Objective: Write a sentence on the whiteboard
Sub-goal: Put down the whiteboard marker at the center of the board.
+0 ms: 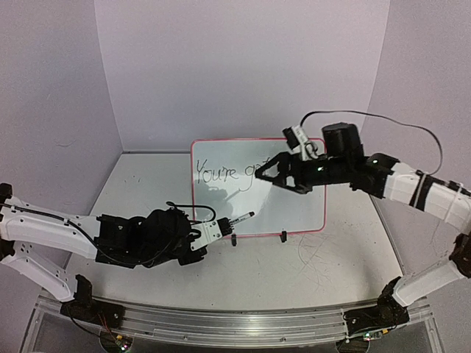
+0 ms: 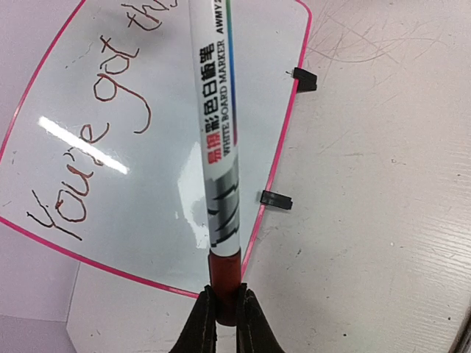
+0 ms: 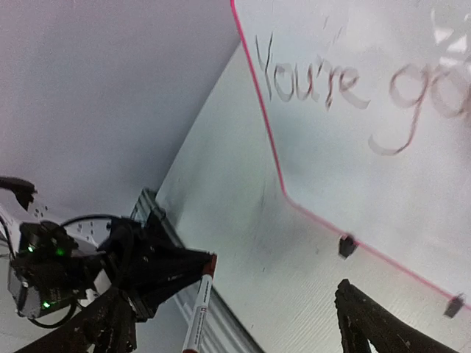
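Just ahead of your left claw [image 2: 227, 312], the whiteboard [image 2: 147, 220] stands on the table [image 2: 383, 220], and the marker [image 2: 217, 147] reaches out in front of it; that claw is clenched on the marker's red end. Your right claw [image 1: 268, 173] hangs in front of the whiteboard, jaws spread wide, grasping nothing. The sentence [image 1: 221, 174] starts to that claw's left and runs behind it, the last words covered from the front.
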Robot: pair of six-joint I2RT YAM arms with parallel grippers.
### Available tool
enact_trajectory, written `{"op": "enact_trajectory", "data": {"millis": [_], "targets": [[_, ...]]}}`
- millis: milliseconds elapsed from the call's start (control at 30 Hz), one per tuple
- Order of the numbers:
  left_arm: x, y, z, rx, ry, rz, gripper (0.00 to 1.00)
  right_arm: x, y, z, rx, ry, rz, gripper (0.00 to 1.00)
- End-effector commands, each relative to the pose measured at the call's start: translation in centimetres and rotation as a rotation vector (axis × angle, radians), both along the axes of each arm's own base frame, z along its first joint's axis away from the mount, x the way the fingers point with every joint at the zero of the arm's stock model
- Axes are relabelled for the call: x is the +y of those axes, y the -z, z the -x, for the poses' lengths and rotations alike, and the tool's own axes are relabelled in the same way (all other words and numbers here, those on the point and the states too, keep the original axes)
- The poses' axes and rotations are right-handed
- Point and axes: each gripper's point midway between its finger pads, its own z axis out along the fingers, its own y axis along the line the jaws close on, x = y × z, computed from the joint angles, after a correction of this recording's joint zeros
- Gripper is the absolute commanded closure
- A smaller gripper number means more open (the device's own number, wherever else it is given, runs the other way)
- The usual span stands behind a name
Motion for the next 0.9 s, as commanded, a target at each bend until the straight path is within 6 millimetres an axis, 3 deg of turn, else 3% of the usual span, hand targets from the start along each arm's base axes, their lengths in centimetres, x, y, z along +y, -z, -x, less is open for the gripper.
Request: {"op": "enact_trajectory", "data": {"millis": [0, 200, 333, 500, 667, 867], "targets": [[0.4, 0.0, 1.5, 0.172, 0.000, 0.137, 1.00, -5.3, -8.2, -2.2, -0.343, 0.203, -0.028, 0.02], [-0.6, 2.6, 2.9, 0.408, -0.006, 0.159, 1.00, -13.2, -11.5, -4.6, -0.575, 0.556, 0.176, 0.02], [0.9, 5.3, 2.1, 0.533, -0.097, 0.146, 1.00, -15.6, -13.2, -3.9, -0.655, 0.623, 0.202, 0.02], [0.6, 9.3, 4.3, 0.655, -0.015, 0.012, 1.00, -16.8, -13.2, -3.4, -0.685, 0.647, 0.220, 0.02], [-0.1, 13.6, 4.3, 0.638, 0.007, -0.243, 1.00, -16.9, -12.9, -3.1, -0.685, 0.648, 0.216, 0.02], [-1.6, 15.2, 3.9, 0.610, 0.046, -0.334, 0.97, -17.4, -12.6, -2.9, -0.680, 0.666, 0.201, 0.02]]}}
